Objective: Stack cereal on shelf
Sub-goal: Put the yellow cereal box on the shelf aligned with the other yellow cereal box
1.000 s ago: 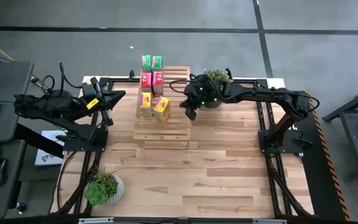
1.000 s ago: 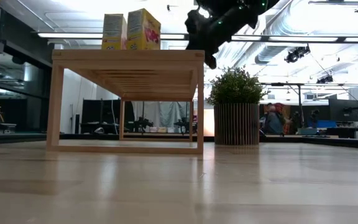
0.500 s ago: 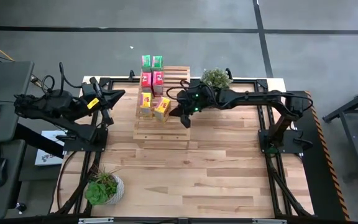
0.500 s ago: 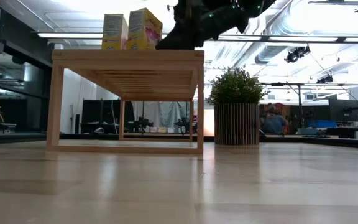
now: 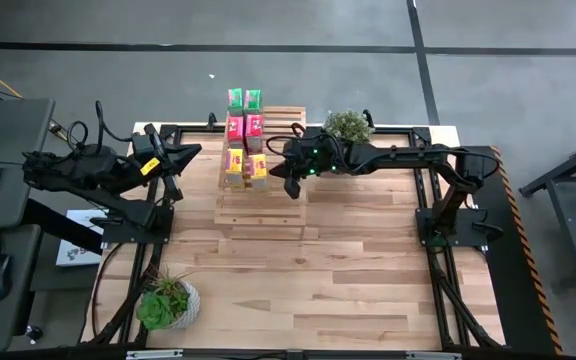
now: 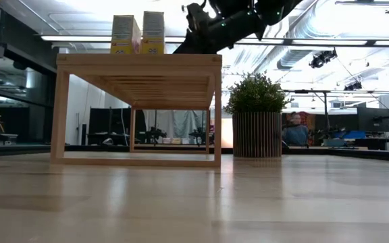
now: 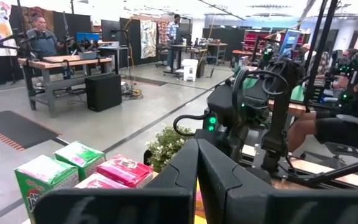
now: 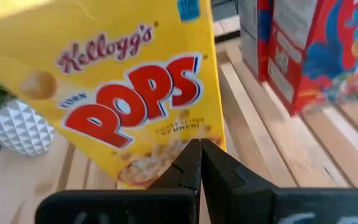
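The pale slatted shelf (image 5: 258, 205) (image 6: 137, 61) stands at the table's far middle. Six cereal boxes stand upright on its slats in two rows: green (image 5: 244, 98) farthest, red-pink (image 5: 245, 126) in the middle, yellow (image 5: 234, 165) nearest. My right gripper (image 5: 286, 178) (image 8: 199, 152) is shut, just right of the right-hand yellow box (image 5: 257, 168) (image 6: 153, 32). That box fills the right wrist view (image 8: 129, 93). My left gripper (image 5: 175, 168) (image 7: 197, 155) is shut and waits over the table's left edge, clear of everything. My right gripper has its shut fingertips (image 8: 191, 162) against the yellow box's broad printed face, low down near its bottom edge (image 8: 166, 158). The fingers come from the table's right, slanting slightly down (image 6: 177, 46). The box stands upright with its base on the slats.
A potted plant (image 5: 348, 125) (image 6: 255, 125) stands right of the shelf, under the right arm. A second plant in a white pot (image 5: 166, 300) (image 8: 17, 124) sits at the near left corner. Bare slats lie on the shelf's near part. People sit in the room behind.
My right gripper has moved toward the table's left, from beside the far plant to the shelf's right side. The right-hand yellow box, which stood skewed, has turned square and now stands in line next to the other yellow box.
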